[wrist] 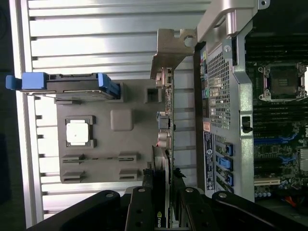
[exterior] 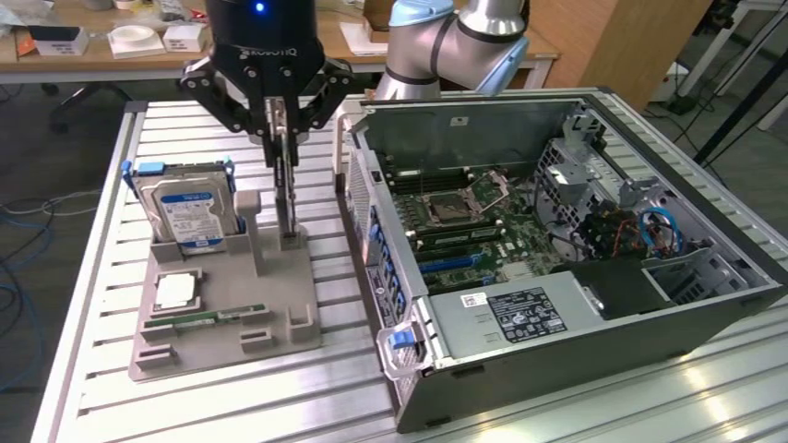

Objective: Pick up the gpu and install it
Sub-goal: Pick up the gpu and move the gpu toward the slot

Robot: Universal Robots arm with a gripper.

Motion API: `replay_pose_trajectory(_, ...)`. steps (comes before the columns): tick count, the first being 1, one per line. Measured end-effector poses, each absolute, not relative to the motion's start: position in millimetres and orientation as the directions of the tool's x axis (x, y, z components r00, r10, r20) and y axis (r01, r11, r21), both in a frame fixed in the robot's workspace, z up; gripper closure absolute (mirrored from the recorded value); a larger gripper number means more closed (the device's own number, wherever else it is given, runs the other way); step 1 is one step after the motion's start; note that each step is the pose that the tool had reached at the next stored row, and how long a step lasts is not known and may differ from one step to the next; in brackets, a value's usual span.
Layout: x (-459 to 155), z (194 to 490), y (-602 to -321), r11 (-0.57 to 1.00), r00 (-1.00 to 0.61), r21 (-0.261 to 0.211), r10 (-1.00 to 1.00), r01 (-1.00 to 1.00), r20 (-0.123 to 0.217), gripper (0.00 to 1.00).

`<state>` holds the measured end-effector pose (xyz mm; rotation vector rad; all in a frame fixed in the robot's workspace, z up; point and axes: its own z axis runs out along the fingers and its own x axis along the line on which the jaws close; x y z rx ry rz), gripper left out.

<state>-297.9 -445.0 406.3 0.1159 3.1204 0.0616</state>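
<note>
gpu [exterior: 287,194]: stands on edge, upright, at the side of the grey holder [exterior: 290,291] nearest the computer case [exterior: 555,318].
Claw: gripper [exterior: 282,129] clamped on the gpu's top edge, a finger on each face of the board.
Holder: on the slatted table [exterior: 185,401], toward the table edge at the exterior view's left.
Neighbour: hard drive [exterior: 185,208] upright in the same holder, near the card.
Seating: cannot tell whether the lower edge sits in its slot or just above it.
Technique: my judgement is a straight vertical pull with the card kept plumb, since a thin edge grip lets the bracket end sag.
Hazards: case wall on one side, drive on the other.
</note>
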Motion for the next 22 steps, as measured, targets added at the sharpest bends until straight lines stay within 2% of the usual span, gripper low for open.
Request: replay_pose_trajectory(22, -280, 406, -445, 0.996, -0.997, 0.040, 0.075, 0.074, -0.017, 0.74)
